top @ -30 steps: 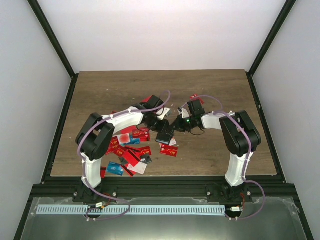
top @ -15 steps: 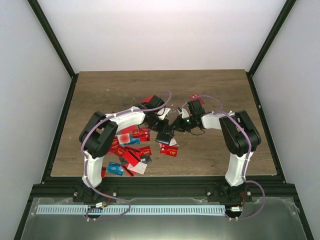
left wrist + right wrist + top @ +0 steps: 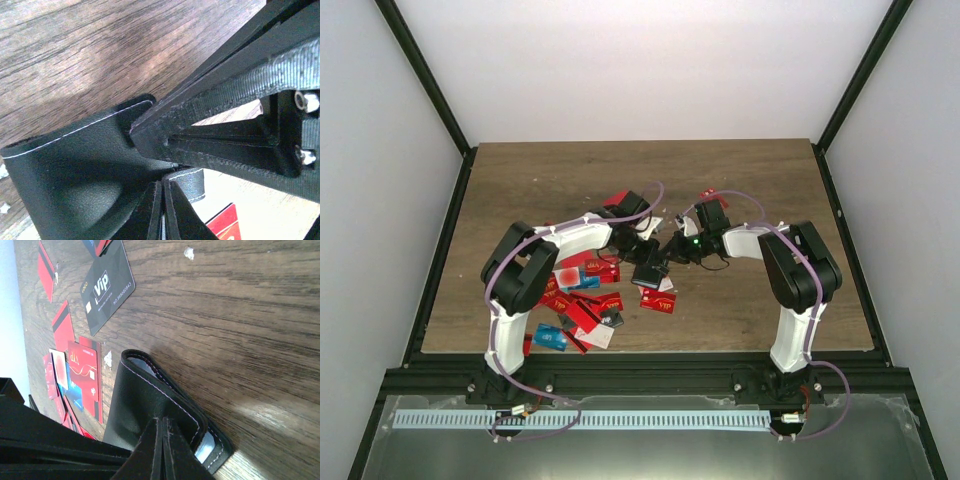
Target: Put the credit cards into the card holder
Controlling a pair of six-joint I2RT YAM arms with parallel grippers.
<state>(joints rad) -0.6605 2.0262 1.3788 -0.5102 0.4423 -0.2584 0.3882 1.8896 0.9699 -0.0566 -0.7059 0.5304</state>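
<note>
Left gripper (image 3: 163,200) and right gripper (image 3: 163,432) both clamp shut on card holder (image 3: 140,405) edges, likely to spread it open for credit cards (image 3: 85,375).

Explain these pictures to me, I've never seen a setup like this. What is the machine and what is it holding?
Two white-and-black robot arms stand at the near edge of a wooden table. The wide picture comes from a camera above and behind them. The two close-ups come from a camera on each wrist. Red and blue cards lie scattered on the table, plus a dark grey card. The left gripper and the right gripper are both pinched shut on a black wallet.
</note>
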